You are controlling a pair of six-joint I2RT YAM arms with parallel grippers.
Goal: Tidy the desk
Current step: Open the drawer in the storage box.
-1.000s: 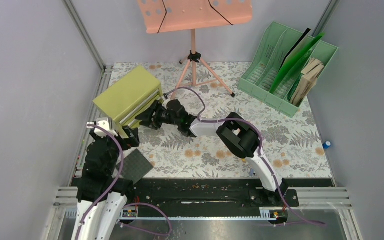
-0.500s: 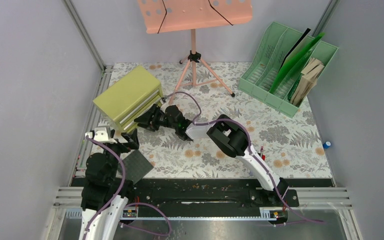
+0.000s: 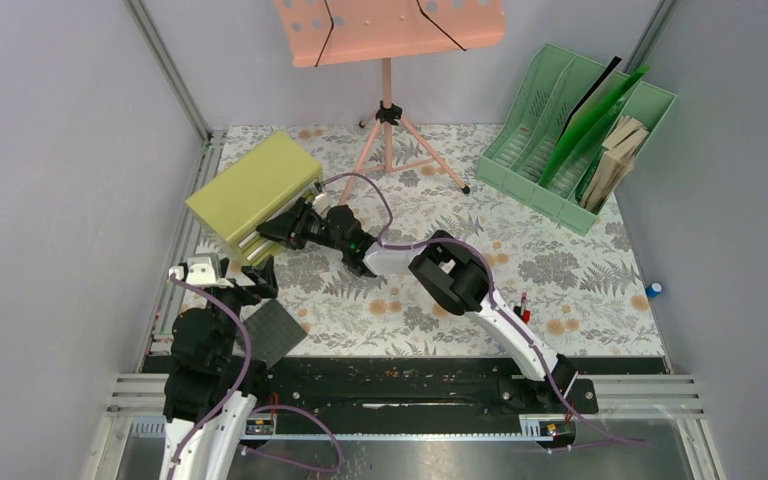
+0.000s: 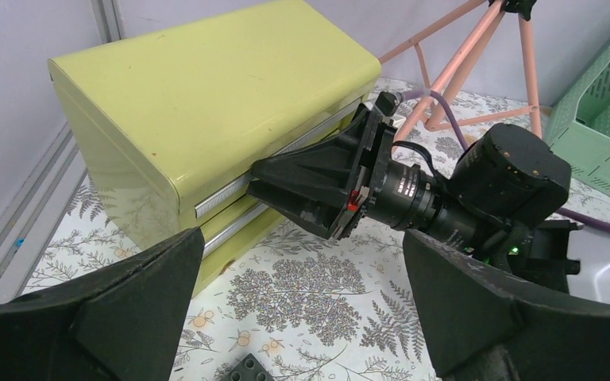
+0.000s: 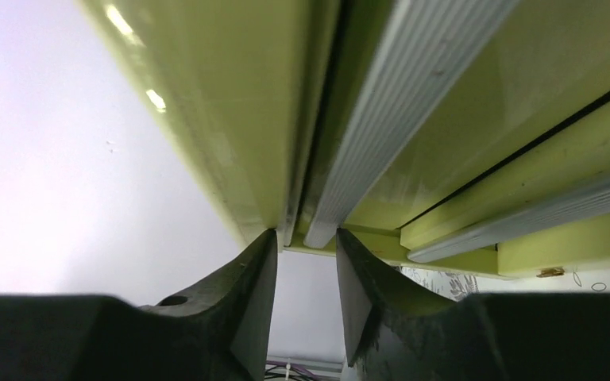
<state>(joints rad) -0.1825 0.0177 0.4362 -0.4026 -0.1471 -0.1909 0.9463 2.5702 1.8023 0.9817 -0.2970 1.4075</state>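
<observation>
The desk (image 3: 560, 270) is a fern-printed tabletop with metal rails. An olive-yellow drawer cabinet (image 3: 250, 185) stands at its left. My right gripper (image 3: 265, 228) reaches into the cabinet's front. In the right wrist view its fingertips (image 5: 306, 234) straddle the end of the top drawer's silver handle (image 5: 397, 103), narrowed close around it, with a thin gap on one side. My left gripper (image 3: 235, 285) hovers wide open just in front of the cabinet (image 4: 206, 87), nothing between its fingers (image 4: 302, 238). A dark studded plate (image 3: 272, 330) lies below it.
A pink music stand (image 3: 388, 30) spreads its tripod legs (image 3: 400, 140) at the back middle. A green file tray (image 3: 575, 130) with folders sits back right. A small red pen (image 3: 523, 305) and a blue cap (image 3: 654, 290) lie near the right side.
My right arm has stretched left, bringing its gripper up against the cabinet front, and its jaws have narrowed. The left gripper kept its place and stayed open.
</observation>
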